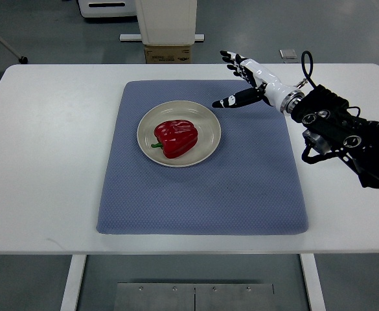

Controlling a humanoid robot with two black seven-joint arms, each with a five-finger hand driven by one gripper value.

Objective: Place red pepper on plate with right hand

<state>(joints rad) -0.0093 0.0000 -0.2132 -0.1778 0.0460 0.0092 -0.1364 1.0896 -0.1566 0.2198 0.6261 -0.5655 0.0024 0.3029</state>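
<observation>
We are viewing the scene with the round cream-coloured ceramic plate (179, 133) as our landmark. The glossy red bell pepper (175, 137) is resting inside the plate, near its middle, with its green stem pointing toward the plate's left rim. Its long axis is running roughly left to right, tilted slightly. The plate is sitting on a blue-grey padded fabric mat (202, 188), which is lying on a white rectangular table (40, 155).

The right hand (244, 81), white and black with jointed fingers, is hovering to the right of the plate and toward its far side, clear of the rim. Its fingers are spread and are holding nothing; the thumb is pointing toward the plate's far-right rim. The pepper is lying to the left of this hand and nearer to the robot, apart from it, with no contact.

The left hand is not showing, so the right hand is the only one near the plate.

We are judging the placement complete; any coming move calls for retracting rightward, away from the plate.
</observation>
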